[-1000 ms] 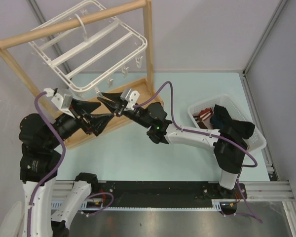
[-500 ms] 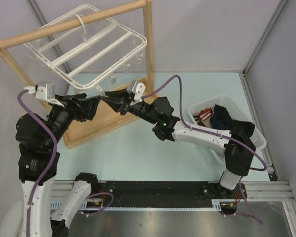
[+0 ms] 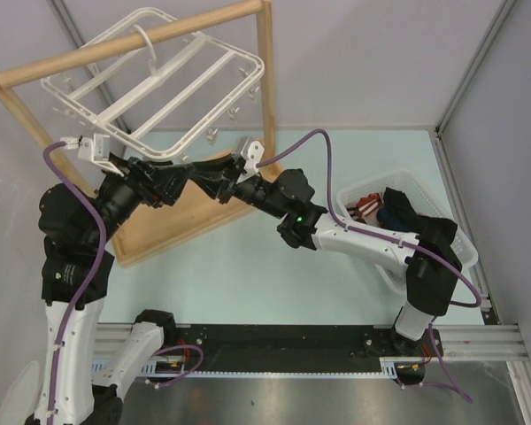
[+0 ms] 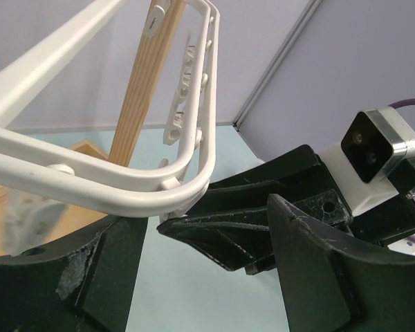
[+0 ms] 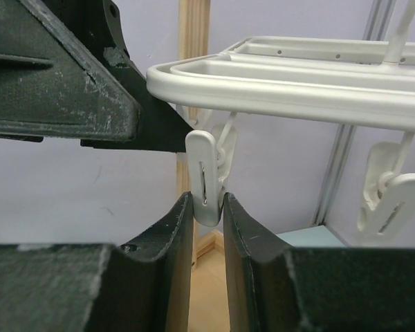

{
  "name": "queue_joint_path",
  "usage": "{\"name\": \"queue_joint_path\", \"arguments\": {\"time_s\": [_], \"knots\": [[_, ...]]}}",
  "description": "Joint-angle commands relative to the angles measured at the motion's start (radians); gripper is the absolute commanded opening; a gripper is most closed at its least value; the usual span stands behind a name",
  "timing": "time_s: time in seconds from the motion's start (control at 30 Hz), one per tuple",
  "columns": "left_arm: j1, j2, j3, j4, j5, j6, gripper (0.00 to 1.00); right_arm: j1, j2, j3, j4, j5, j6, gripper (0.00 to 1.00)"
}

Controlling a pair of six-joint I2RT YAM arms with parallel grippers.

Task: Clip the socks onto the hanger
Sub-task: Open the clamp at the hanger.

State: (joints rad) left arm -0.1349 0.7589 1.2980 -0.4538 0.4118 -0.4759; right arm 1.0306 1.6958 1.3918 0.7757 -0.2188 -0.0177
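The white hanger [image 3: 150, 84] hangs tilted from the wooden stand's top bar. My right gripper [image 3: 197, 171] is under its near corner, and in the right wrist view its fingers [image 5: 207, 202] are shut on a dangling white clip [image 5: 206, 176]. My left gripper [image 3: 170, 180] is open and empty just left of it, its fingers spread below the hanger's rounded corner [image 4: 162, 190]. The right gripper's tip [image 4: 228, 232] shows between them. The dark socks [image 3: 396, 211] lie in the white basket at the right, far from both grippers.
The wooden stand has an upright post [image 3: 266, 80] and a base board [image 3: 195, 217] behind both grippers. The white basket [image 3: 465, 252] also holds reddish-brown and white garments [image 3: 365, 211]. Another clip [image 5: 387, 194] hangs to the right of the held one.
Both grippers rose slightly at the hanger's near corner. The right gripper has closed on a clip. The hanger's near side has swung slightly up and right.
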Motion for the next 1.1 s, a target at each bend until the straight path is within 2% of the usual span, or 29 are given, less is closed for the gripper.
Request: {"name": "queue_joint_path", "arguments": {"time_s": [0.0,0.2,0.63,1.07], "knots": [[-0.002,0.010,0.006,0.092,0.030,-0.052,0.73,0.000,-0.042,0.044,0.010,-0.001,0.013,0.07],[-0.003,0.025,-0.003,0.089,-0.039,0.006,0.72,0.005,-0.050,0.042,0.002,0.007,0.013,0.07],[-0.003,0.007,-0.077,0.207,-0.034,0.117,0.65,0.013,-0.041,0.042,0.008,0.021,0.038,0.07],[-0.009,0.002,-0.158,0.333,-0.030,0.054,0.56,0.029,-0.035,0.044,0.004,0.061,0.021,0.06]]}}
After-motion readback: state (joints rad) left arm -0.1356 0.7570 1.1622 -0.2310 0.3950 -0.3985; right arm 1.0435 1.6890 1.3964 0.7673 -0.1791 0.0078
